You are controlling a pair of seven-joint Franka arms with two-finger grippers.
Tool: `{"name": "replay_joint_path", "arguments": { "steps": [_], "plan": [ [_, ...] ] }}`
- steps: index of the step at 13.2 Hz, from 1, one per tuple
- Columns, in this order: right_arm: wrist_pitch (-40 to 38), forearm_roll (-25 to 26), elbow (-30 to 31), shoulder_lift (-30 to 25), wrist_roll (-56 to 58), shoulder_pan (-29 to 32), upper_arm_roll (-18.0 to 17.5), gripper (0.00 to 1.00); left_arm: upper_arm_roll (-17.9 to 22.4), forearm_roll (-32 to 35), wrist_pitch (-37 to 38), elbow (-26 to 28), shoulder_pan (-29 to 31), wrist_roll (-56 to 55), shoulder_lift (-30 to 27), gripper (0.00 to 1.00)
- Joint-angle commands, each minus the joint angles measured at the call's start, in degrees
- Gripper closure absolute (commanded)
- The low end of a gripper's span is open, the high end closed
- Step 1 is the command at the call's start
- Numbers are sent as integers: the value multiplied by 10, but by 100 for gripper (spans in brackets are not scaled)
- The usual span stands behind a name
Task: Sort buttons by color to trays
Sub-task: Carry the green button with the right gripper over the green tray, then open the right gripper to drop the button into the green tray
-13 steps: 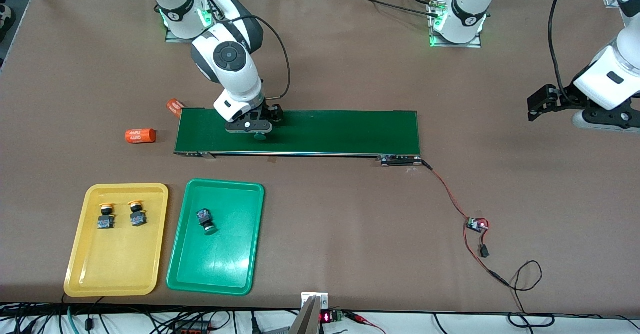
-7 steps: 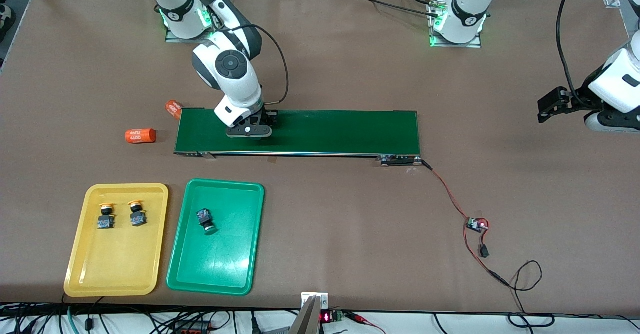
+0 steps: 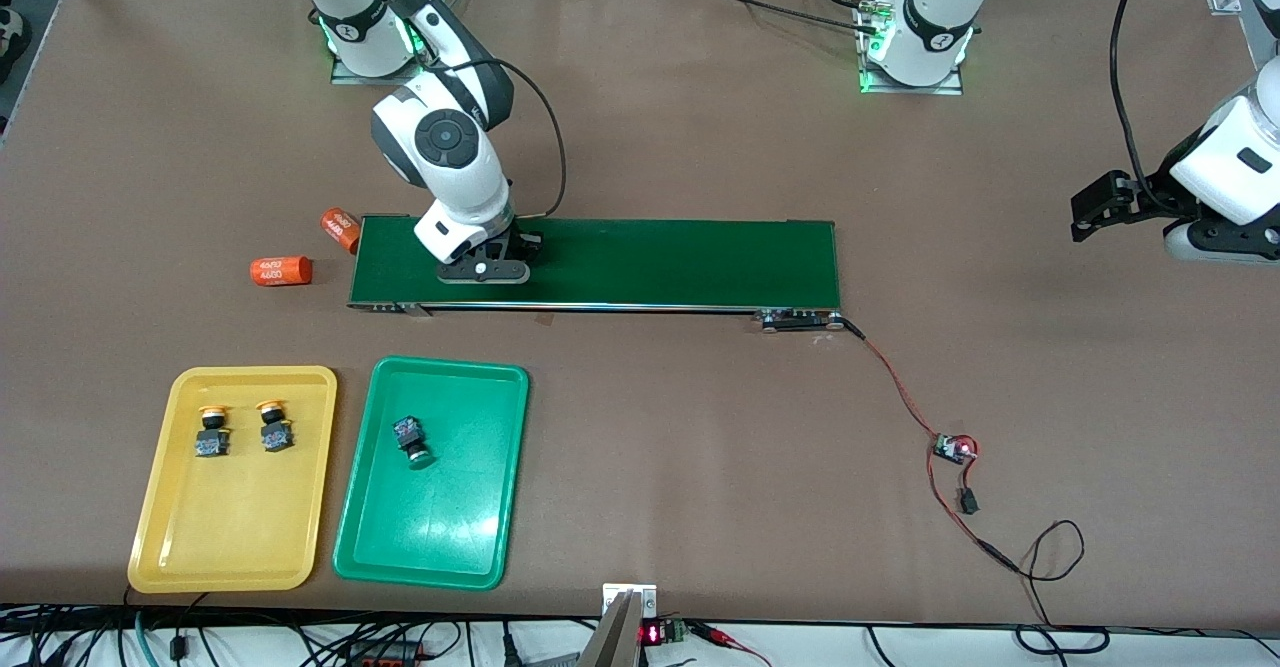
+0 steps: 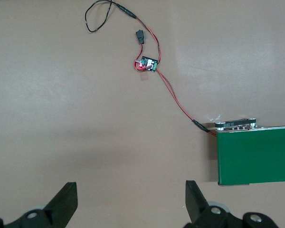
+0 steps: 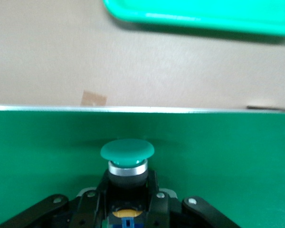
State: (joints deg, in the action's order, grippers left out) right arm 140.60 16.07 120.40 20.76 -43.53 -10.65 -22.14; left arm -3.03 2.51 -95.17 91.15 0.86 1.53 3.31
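I have the right gripper (image 3: pixel 483 269) down on the belt (image 3: pixel 650 262), near its right-arm end, and the right wrist view shows its fingers (image 5: pixel 154 197) pinching a green button (image 5: pixel 127 159) by the body, cap sticking out past the fingertips over the belt. The other green button (image 3: pixel 410 440) lies in the green tray (image 3: pixel 400 547), and both yellow buttons (image 3: pixel 212 432) (image 3: pixel 273 427) sit side by side in the yellow tray (image 3: pixel 230 547); the two trays rest next to each other, nearer the camera than the belt. My left gripper (image 4: pixel 128 204) waits off at the left arm's end of the table, up over bare tabletop, jaws spread wide with nothing between them. Two orange cylinders (image 3: pixel 280 270) (image 3: pixel 340 229) lie by the belt's right-arm end, one touching its corner. A red wire with a small board (image 3: pixel 952 447) trails from the belt's other end.
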Motion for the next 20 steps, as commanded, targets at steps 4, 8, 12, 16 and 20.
{"name": "replay_joint_path", "arguments": {
  "steps": [4,8,12,16,20],
  "plan": [
    [-5,5,-107,17,81,23,23,94,-6,7,12,-15,1,-1,4,0],
    [-4,4,-251,123,164,14,76,94,-6,7,10,-15,0,-1,5,0],
    [-2,5,-348,217,199,15,97,94,-7,6,16,-20,-2,1,4,0],
    [40,5,-382,275,239,12,111,93,-6,5,16,-19,1,0,4,0],
    [66,5,-382,286,238,12,117,45,-7,5,16,-18,2,0,3,0]
  ]
}}
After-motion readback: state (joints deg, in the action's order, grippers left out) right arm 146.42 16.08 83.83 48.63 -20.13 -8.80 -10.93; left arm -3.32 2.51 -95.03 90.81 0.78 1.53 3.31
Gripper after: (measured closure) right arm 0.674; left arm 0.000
